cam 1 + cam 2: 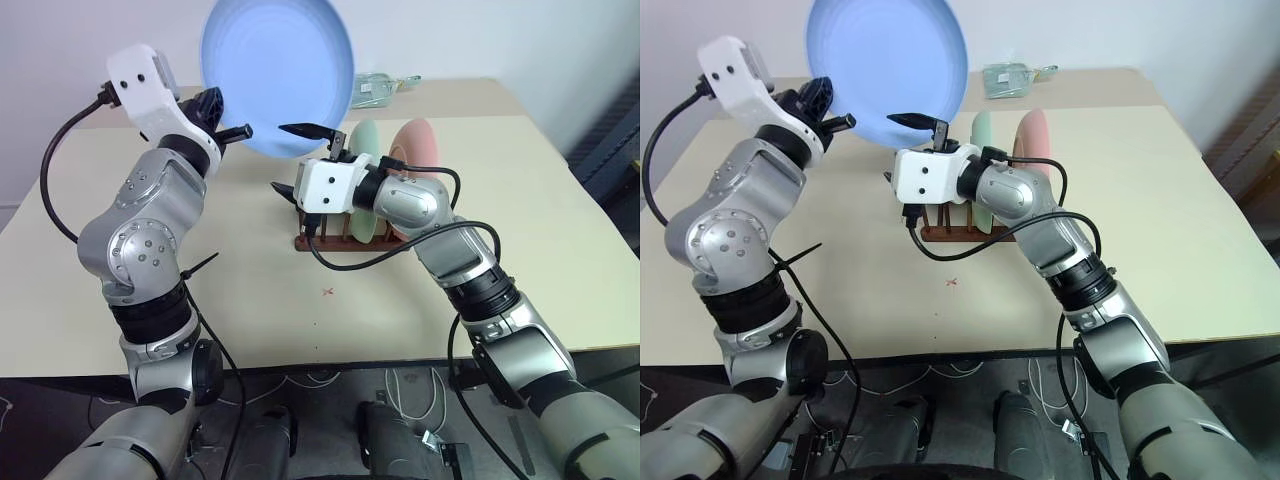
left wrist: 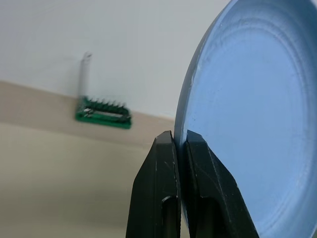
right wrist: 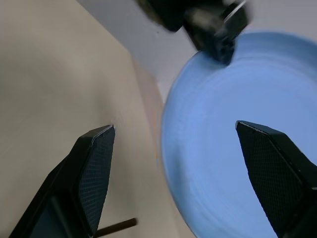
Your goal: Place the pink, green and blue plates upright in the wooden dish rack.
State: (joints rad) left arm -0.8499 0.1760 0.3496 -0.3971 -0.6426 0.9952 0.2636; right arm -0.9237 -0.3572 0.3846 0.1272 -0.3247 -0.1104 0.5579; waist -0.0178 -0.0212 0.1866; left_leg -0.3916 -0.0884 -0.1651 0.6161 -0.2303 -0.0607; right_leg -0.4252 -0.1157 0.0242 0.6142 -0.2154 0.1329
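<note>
From my head, nearest are my two arms: my left gripper (image 1: 232,128) pinches the lower left rim of the blue plate (image 1: 280,60), lifted upright above the table (image 1: 520,220), a pale matte disc with a shallow well. My right gripper (image 1: 300,160) gapes wide just below it, holding nothing. Behind it, the green plate (image 1: 366,140) and pink plate (image 1: 415,140) stand in the wooden dish rack (image 1: 335,240).

At my left wrist, my fingers (image 2: 158,188) are clamped on the plate's edge; a small green tray (image 2: 104,113) sits far off.

At my right wrist, my spread fingers (image 3: 94,173) frame the plate. I see no readable writing.
</note>
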